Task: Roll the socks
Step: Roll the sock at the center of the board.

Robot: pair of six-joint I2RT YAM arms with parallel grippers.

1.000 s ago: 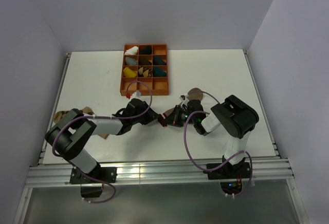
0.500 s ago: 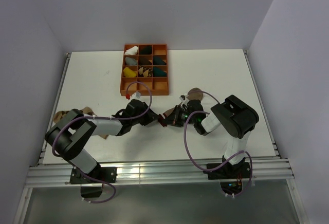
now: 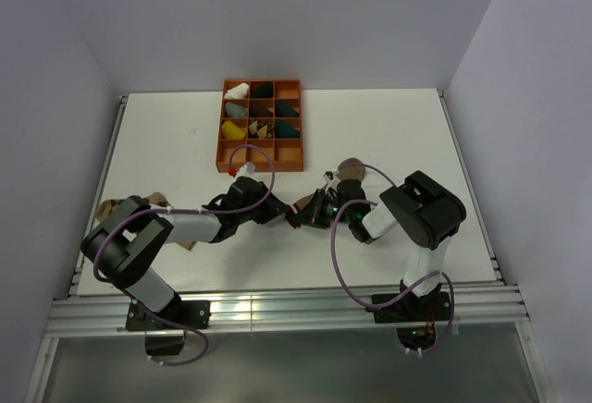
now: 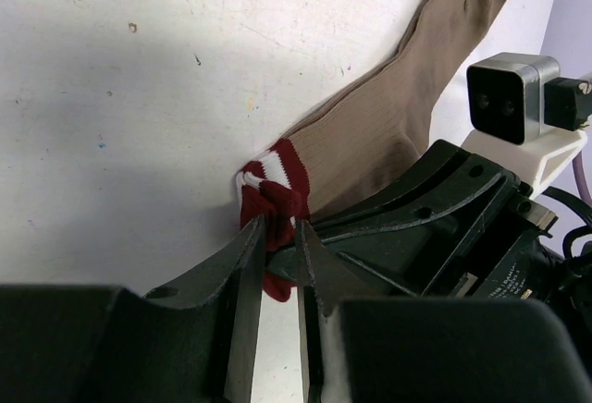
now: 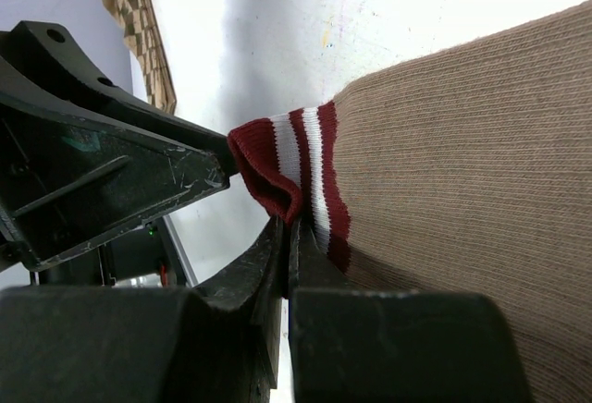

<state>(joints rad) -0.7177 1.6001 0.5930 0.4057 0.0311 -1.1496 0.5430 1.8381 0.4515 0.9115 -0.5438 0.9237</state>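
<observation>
A tan-brown ribbed sock (image 4: 370,135) with a dark red-and-white striped cuff lies flat on the white table (image 3: 388,126), in the middle of the near half. Its toe points away toward the far right and its cuff sits between the two arms. The left gripper (image 4: 276,227) has its black fingers drawn in narrowly, still part open at a bunched fold of the red cuff. The right gripper (image 5: 285,227) meets it from the opposite side, its jaws pressed tightly together on the same cuff edge, so the two tools almost touch. The tan-and-dark-brown argyle diamond-patterned sock (image 5: 139,24) lies well apart at the table's near left, beside the left arm. An orange plastic compartment tray (image 3: 264,81) holding rolled sock bundles stands toward the far edge.
</observation>
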